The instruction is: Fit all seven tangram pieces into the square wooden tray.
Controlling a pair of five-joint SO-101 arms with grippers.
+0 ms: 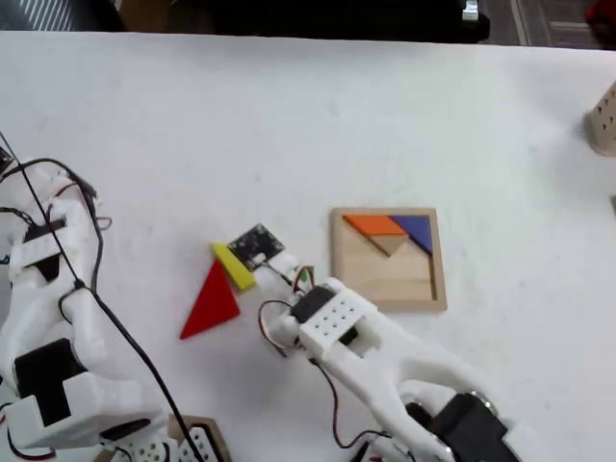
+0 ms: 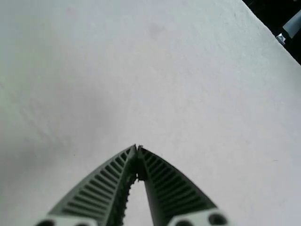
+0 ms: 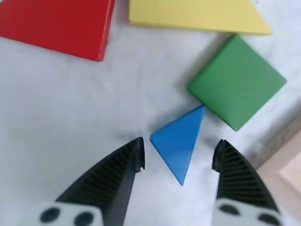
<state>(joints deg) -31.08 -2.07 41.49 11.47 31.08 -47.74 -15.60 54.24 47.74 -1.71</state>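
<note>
- Right gripper: stands open, one dark ribbed finger on each side of the small blue triangle, with a gap to it on both sides.
- Blue triangle: lies flat on the white table, one tip meeting a side of the green square.
- Green square: sits flat between the yellow piece and a corner of the wooden tray, touching the yellow piece but apart from the tray.
- Yellow piece, in the high view: lies just beside the red triangle, separated by a narrow strip of table in the right wrist view.
- Red triangle: rests flat, outermost of the loose pieces from the tray.
- Wooden tray: sits to the right of the loose pieces in the high view, holding the orange piece and the dark blue triangle side by side, touching, along its far edge; shows bare wood over the near part.
- Right arm: comes in from the near right corner, wrist above the spot between the yellow piece and the tray.
- Left gripper: sits closed, ribbed tips pressed together with nothing between them, above bare table.
- Left arm: stands at the left edge, well apart from the pieces, black cables looped over it.
- Perforated wooden block: stands at the right edge, well apart from the tray.
</note>
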